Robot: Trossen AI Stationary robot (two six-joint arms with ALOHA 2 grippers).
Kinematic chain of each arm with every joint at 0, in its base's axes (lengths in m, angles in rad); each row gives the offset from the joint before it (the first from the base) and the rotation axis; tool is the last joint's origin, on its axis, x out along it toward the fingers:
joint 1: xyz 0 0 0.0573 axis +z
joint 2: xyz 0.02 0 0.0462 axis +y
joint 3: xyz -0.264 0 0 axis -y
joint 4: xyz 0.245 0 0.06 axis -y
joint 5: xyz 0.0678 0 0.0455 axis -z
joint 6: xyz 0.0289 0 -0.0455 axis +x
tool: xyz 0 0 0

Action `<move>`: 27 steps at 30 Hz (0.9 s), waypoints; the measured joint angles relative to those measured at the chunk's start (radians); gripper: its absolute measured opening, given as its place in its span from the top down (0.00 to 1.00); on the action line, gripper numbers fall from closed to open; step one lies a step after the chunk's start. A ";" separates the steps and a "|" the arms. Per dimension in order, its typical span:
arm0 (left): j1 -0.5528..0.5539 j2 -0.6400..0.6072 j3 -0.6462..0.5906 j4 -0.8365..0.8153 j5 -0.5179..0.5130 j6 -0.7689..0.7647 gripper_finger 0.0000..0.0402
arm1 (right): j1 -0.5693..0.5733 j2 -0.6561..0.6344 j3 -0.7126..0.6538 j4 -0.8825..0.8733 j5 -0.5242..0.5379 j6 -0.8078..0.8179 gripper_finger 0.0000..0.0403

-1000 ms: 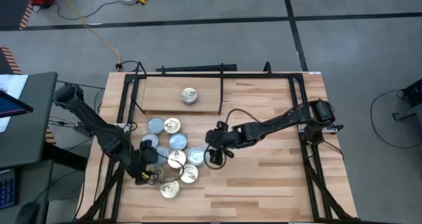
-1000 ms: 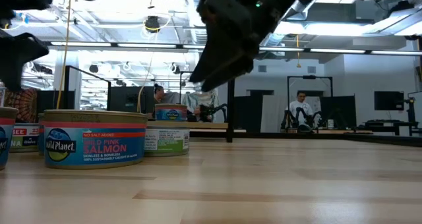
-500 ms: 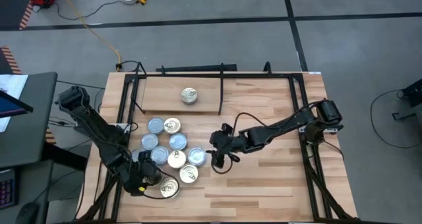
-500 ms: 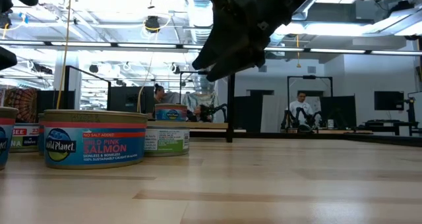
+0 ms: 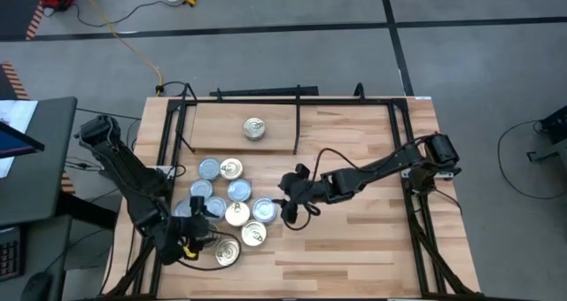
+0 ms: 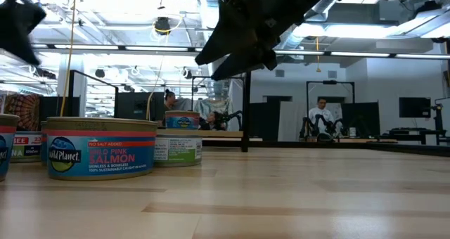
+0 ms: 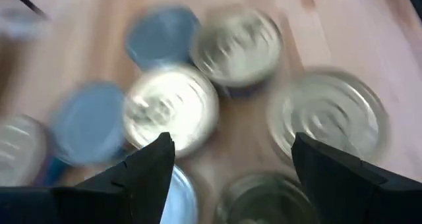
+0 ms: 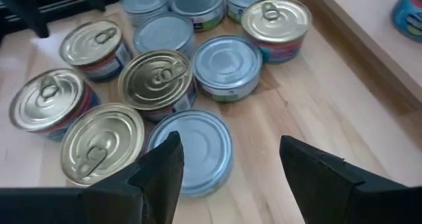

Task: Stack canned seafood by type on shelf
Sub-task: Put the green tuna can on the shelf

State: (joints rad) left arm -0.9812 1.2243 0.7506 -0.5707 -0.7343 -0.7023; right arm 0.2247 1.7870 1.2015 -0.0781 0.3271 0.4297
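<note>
Several canned seafood tins point(image 5: 232, 204) stand flat in a cluster on the table's left half, some with bluish-grey tops, others with gold pull-tab tops. One gold-topped tin point(image 5: 254, 128) stands on the shelf point(image 5: 221, 133) at the far side. My right gripper point(image 8: 229, 155) is open and hovers just right of the cluster, above a bluish-grey tin point(image 8: 198, 148); it shows raised in the low view point(image 6: 235, 46). My left gripper point(image 7: 231, 165) is open above the cluster's near-left side point(image 5: 182, 242), its view blurred. Neither touches a tin.
A black metal frame point(image 5: 177, 128) borders the shelf, with a divider rod point(image 5: 297, 124) right of the lone tin. Black rails run along the table's left and right sides point(image 5: 416, 204). Bare wood point(image 5: 354, 248) lies right of the cluster. People show in the room behind point(image 6: 321, 119).
My left gripper has risen a little over the cluster's near-left side, staying open. My right gripper has risen a little over the cluster's right edge. The tins have stayed where they were.
</note>
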 joint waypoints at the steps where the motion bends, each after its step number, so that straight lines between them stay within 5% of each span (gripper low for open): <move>1: -0.008 0.001 0.000 0.019 -0.052 0.012 0.28 | -0.006 0.000 -0.002 0.015 -0.013 -0.007 0.31; 4: -0.026 0.001 0.000 0.129 -0.174 0.100 0.28 | -0.020 -0.001 -0.062 0.140 -0.018 -0.005 0.31; 9: -0.031 0.001 0.000 0.260 -0.180 0.247 0.28 | -0.034 0.002 -0.145 0.237 -0.021 0.073 0.31; 14: -0.030 0.002 0.000 0.219 -0.104 0.255 0.28 | -0.022 0.002 -0.144 0.173 0.018 0.168 0.31; 18: -0.028 0.002 0.000 0.234 -0.179 0.297 0.28 | 0.025 0.002 -0.144 0.135 0.143 0.179 0.31; 27: 0.053 0.002 0.000 0.228 -0.274 0.196 0.28 | 0.068 0.045 -0.131 0.130 0.171 0.244 0.31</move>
State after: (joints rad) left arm -0.9281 1.2259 0.7506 -0.3426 -1.0079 -0.5067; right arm 0.2924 1.8319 1.0701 0.0519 0.4984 0.6739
